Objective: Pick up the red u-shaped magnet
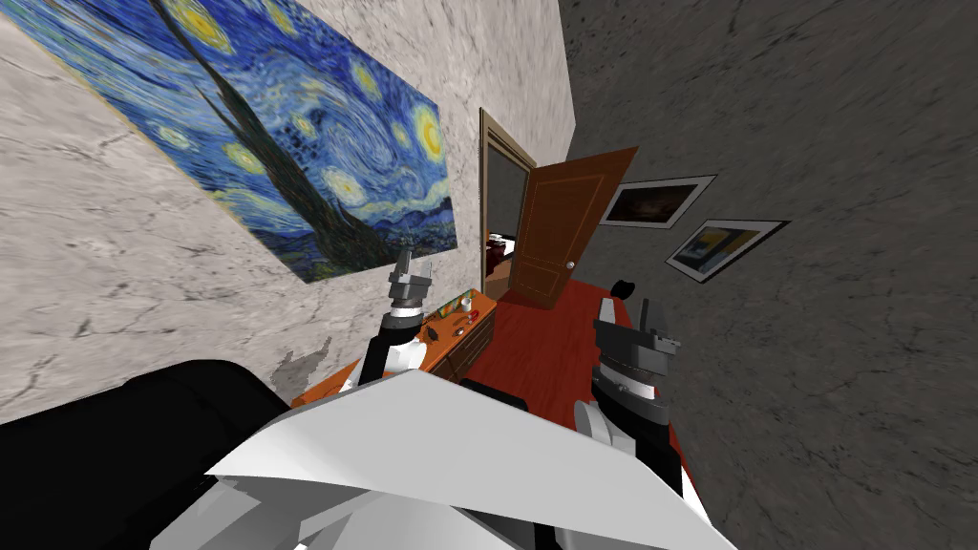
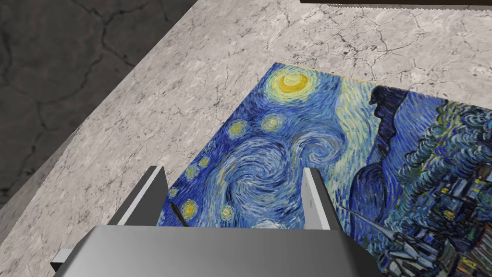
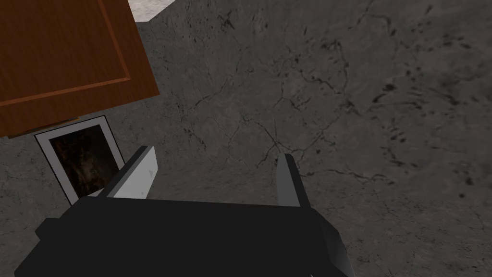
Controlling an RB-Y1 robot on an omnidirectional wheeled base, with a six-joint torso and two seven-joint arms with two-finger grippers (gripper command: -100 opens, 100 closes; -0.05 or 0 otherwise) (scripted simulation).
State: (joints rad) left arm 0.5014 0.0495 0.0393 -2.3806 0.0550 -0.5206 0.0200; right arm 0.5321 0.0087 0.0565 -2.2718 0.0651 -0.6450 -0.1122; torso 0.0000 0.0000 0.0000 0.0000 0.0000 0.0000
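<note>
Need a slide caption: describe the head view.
Facing an orange desk beneath a blue starry painting, left gripper and right gripper raised, brown door open beyond.

Orange desk (image 1: 449, 342) under blue painting (image 1: 315, 143), brown door (image 1: 563, 224) open, red floor (image 1: 544, 353)

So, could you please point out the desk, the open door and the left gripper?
desk (image 1: 475, 346), head view, drawer front.
open door (image 1: 559, 229), head view, panel's middle.
left gripper (image 2: 233, 169), left wrist view, midway between its fingertips.
</note>
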